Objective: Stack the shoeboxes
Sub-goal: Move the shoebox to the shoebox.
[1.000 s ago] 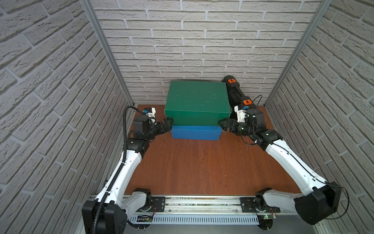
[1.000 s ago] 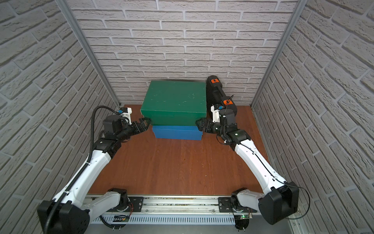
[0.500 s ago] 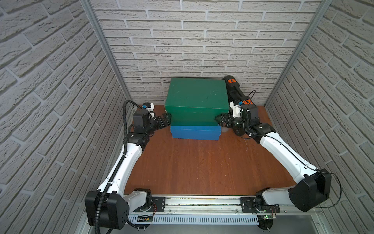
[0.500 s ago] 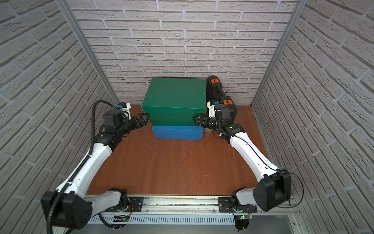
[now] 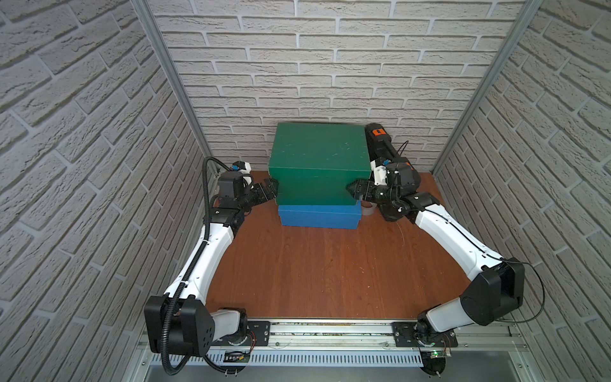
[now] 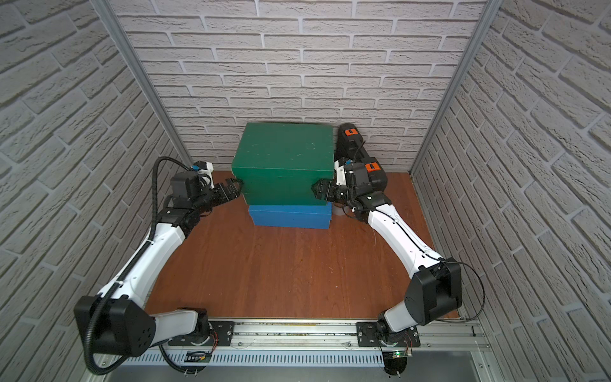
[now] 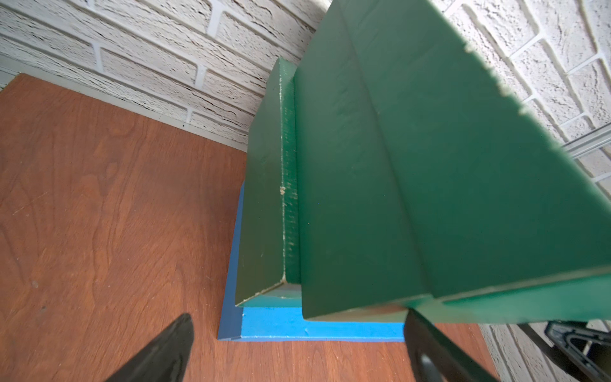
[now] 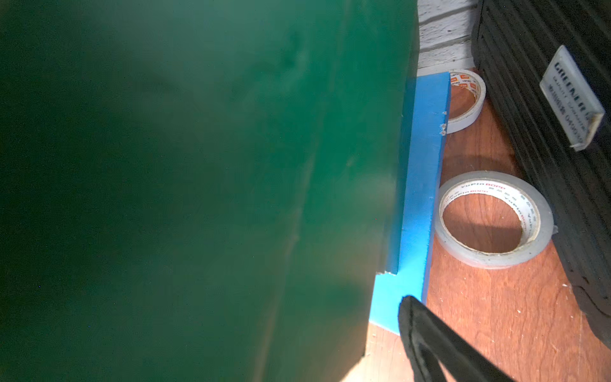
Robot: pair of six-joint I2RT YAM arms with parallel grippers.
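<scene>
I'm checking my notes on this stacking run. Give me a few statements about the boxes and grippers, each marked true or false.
1. The blue box lies at the bottom of the pile, on the table. True.
2. The left gripper is shut. False: its jaws are spread wide at the end of the top green box.
3. A tape roll lies on the table between the blue box and the black case. True.
4. The black case stands on the robot's left of the boxes. False: it stands on their right, behind the right gripper.
</scene>
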